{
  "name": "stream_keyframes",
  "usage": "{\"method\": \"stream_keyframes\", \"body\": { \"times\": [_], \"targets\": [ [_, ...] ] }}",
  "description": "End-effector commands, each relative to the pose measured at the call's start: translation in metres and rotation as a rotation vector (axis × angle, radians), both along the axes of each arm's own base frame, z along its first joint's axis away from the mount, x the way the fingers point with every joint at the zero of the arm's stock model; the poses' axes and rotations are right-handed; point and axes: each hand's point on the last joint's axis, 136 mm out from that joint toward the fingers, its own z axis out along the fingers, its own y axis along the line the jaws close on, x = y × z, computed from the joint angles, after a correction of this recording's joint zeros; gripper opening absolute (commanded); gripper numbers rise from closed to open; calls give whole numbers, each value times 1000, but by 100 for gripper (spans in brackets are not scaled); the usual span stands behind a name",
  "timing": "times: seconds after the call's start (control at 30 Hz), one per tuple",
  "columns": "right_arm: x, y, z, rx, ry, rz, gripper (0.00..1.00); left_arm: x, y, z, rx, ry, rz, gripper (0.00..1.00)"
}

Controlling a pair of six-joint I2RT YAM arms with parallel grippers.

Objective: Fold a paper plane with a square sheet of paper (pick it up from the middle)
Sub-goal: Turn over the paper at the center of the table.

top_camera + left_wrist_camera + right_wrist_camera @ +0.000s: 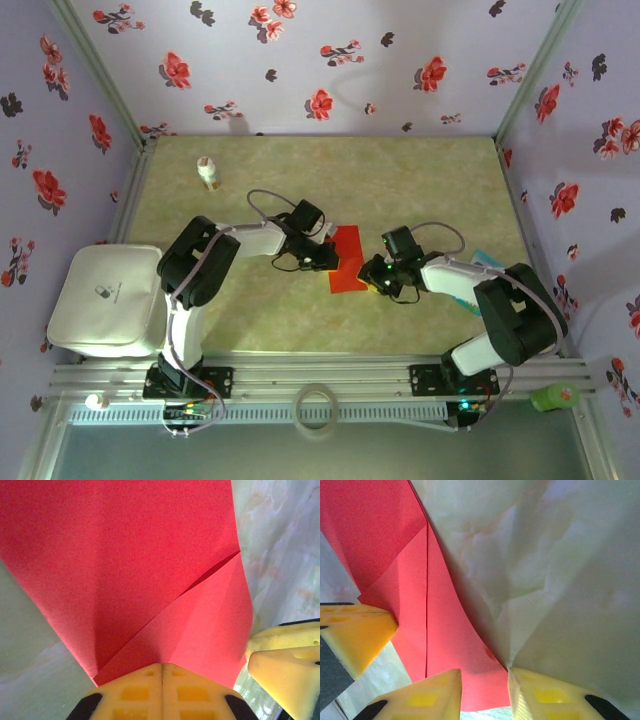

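Red sheet of paper (125, 555) is what you've got clamped in your left gripper (161, 669). Its two yellow fingers (135, 692) are pressed flat together with the sheet's near edge pinched between them, and the rest fans out ahead of the tips. A folded-over flap lies just ahead and to the right of those tips, its edge running up diagonally.

Your right gripper (485, 674) is parted a fair bit and isn't gripping anything. A corner of the sheet just lies in the gap between its fingers (432, 697), over the marbled green table (560, 580).

From the top camera the two grippers face each other with the sheet between them. A small white bottle (208, 172) stands well off behind your left arm.
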Motion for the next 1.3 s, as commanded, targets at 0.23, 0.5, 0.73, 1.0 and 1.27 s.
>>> {"method": "stream_keyframes", "body": {
  "times": [0.23, 0.5, 0.73, 1.0, 1.27],
  "targets": [
    [34, 20, 23, 109, -133, -34, 37, -15, 18, -15, 67, 43, -11, 0],
    [49, 21, 21, 138, -146, -40, 40, -14, 17, -14, 68, 41, -12, 0],
    [58, 19, 16, 161, -146, -47, 37, -13, 16, -11, 62, 39, -7, 0],
    [60, 13, 7, 160, -153, -60, 25, -11, 13, -5, 42, 40, 8, 0],
    [65, 15, 1, 186, -174, -56, 19, -10, 10, -2, 30, 44, 9, 0]
  ]
}}
